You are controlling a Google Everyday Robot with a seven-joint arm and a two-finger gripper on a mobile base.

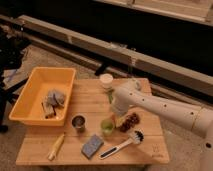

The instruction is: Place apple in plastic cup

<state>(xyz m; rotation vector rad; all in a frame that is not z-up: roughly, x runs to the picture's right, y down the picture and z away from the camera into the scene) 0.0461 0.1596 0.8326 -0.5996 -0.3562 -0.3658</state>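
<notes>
The translucent light-green plastic cup (107, 126) stands upright near the middle of the wooden table (150, 150). My gripper (115, 116) hangs at the end of the white arm (160, 107), which reaches in from the right. It sits just above and to the right of the cup's rim. A small orange-red patch (119, 120) right under the gripper, between the cup and the grape cluster, looks like the apple. Most of the apple is hidden by the gripper.
A dark red-brown grape cluster (131, 121) lies right of the cup. A shiny metal cup (78, 122) stands to its left and a white cup (106, 81) at the back. A blue sponge (92, 146), dish brush (122, 145), yellow object (56, 146) and yellow bin (31, 107) share the table.
</notes>
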